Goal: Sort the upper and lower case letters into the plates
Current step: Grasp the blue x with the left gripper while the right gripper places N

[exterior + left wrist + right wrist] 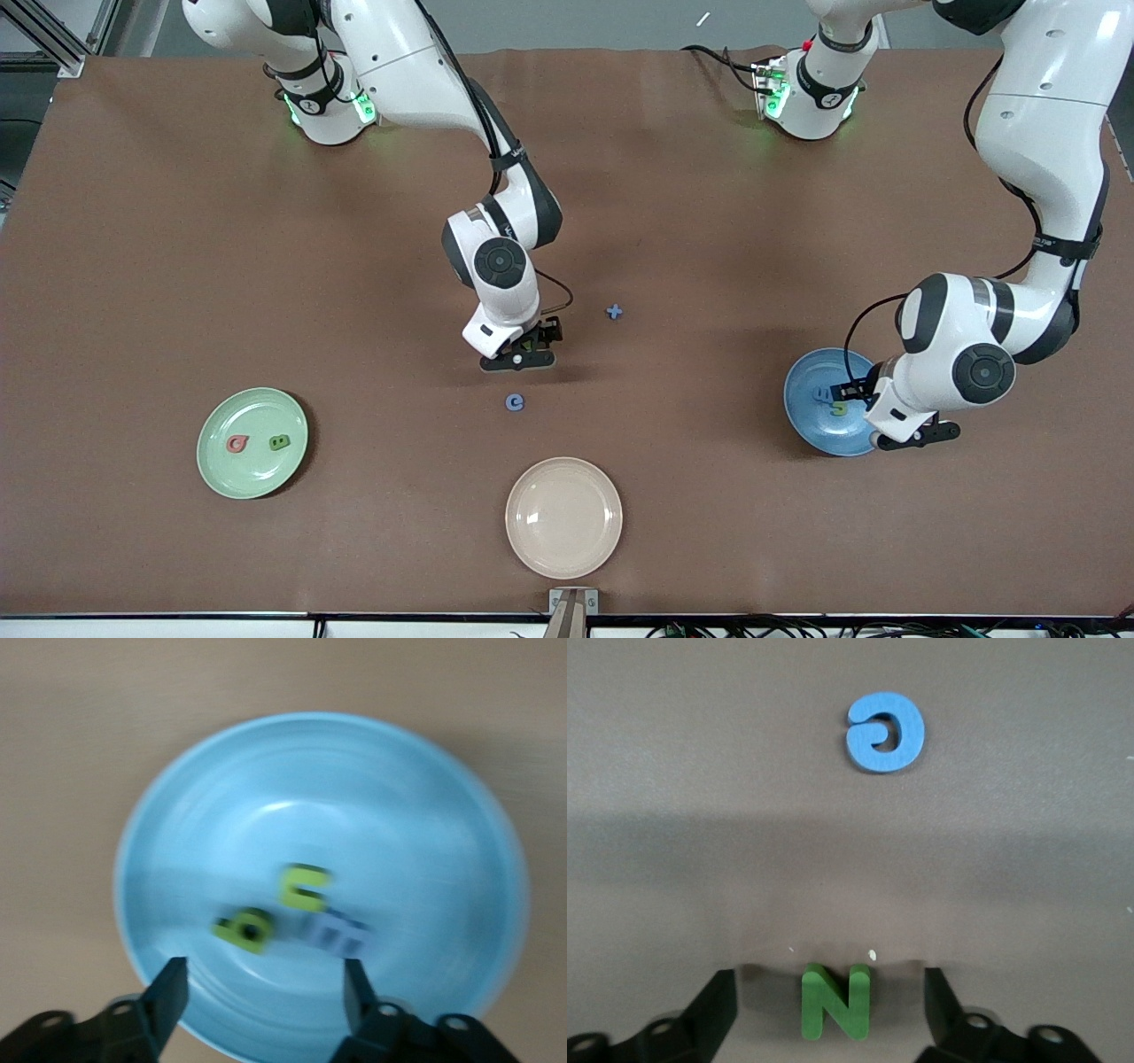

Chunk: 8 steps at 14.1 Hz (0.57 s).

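Note:
My right gripper (532, 346) is low over the middle of the table, open, with a green letter N (835, 1001) lying on the table between its fingers (719, 992). A blue letter G (885, 732) lies apart from it, nearer the front camera (515, 402). My left gripper (866, 409) hangs open and empty over the blue plate (811, 416). In that plate (354, 788) lie a yellow-green b (244, 928), a yellow-green c (306, 888) and a pale blue m (335, 935). The pale green plate (252, 478) holds a pink letter (236, 443) and a green letter (280, 441).
A small blue cross-shaped letter (614, 311) lies on the brown table between the two grippers. A cream-beige plate (563, 517) sits empty near the table's front edge. The arm bases stand along the table's back edge.

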Each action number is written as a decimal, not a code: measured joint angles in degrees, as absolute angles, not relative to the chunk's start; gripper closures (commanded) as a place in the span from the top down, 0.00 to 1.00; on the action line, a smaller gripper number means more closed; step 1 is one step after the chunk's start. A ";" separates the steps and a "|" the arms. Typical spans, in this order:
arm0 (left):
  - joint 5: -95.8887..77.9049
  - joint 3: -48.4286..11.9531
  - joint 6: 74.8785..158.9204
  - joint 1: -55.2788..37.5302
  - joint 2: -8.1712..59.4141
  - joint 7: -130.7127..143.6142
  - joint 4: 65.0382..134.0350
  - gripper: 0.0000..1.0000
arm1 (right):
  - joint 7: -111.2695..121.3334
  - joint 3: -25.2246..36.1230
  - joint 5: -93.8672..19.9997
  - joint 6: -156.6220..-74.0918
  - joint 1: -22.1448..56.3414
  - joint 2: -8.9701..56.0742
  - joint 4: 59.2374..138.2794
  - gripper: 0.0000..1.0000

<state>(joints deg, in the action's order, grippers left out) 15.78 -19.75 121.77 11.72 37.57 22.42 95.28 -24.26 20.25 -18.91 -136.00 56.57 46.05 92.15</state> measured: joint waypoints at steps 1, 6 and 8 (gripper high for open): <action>15.78 -22.06 121.77 11.59 37.15 24.21 95.43 1.00 | -24.27 20.28 -18.91 -135.97 56.57 46.06 92.19 0.45; 15.78 -28.72 122.17 1.59 37.04 49.04 97.04 1.00 | -25.42 20.37 -19.05 -135.91 56.65 45.83 92.00 0.08; 15.78 -28.61 126.14 -3.83 38.19 58.11 97.73 1.00 | -25.83 20.44 -19.06 -135.80 56.65 45.81 92.01 0.04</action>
<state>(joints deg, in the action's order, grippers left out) 15.78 -28.61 126.14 -3.83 38.19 58.11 97.73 -25.83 20.44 -19.06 -135.80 56.65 45.81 92.01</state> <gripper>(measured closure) 0.000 0.674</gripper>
